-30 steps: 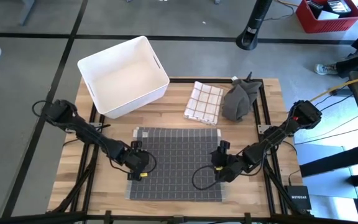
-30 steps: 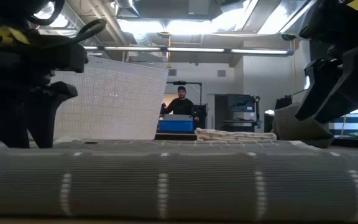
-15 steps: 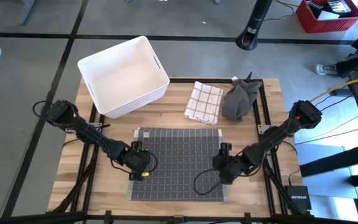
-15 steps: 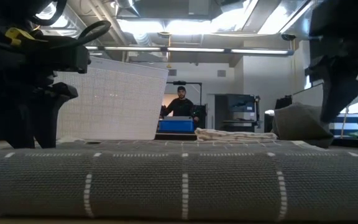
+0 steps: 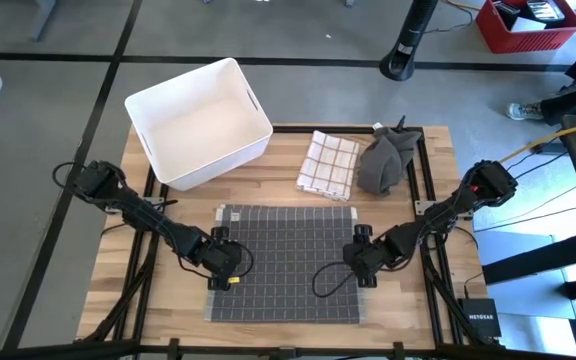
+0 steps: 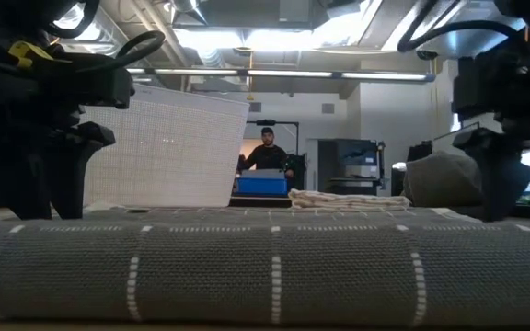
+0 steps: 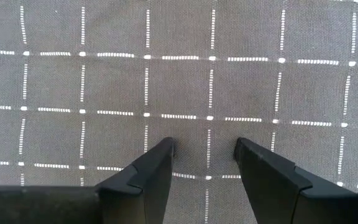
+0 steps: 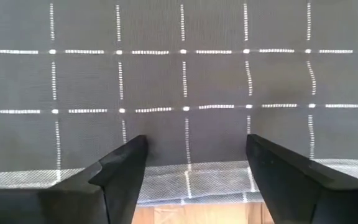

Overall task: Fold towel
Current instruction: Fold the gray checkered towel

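Grey towel [image 5: 282, 264] w/ white dashed grid lay flat on the wooden table [image 5: 108, 290], near its front edge. Left gripper [image 7: 204, 152] sat low over the towel's left side, fingers spread apart, nothing betw. them. Right gripper [image 8: 194, 155] was at the towel's right edge, also spread, empty. Behind: white bin [image 5: 198, 120], folded checked cloth [image 5: 328, 164], crumpled dark cloth [image 5: 385, 160].

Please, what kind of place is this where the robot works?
Probably a robotics lab or workshop: a wooden table on a concrete floor, loose cables, and a person at equipment behind.
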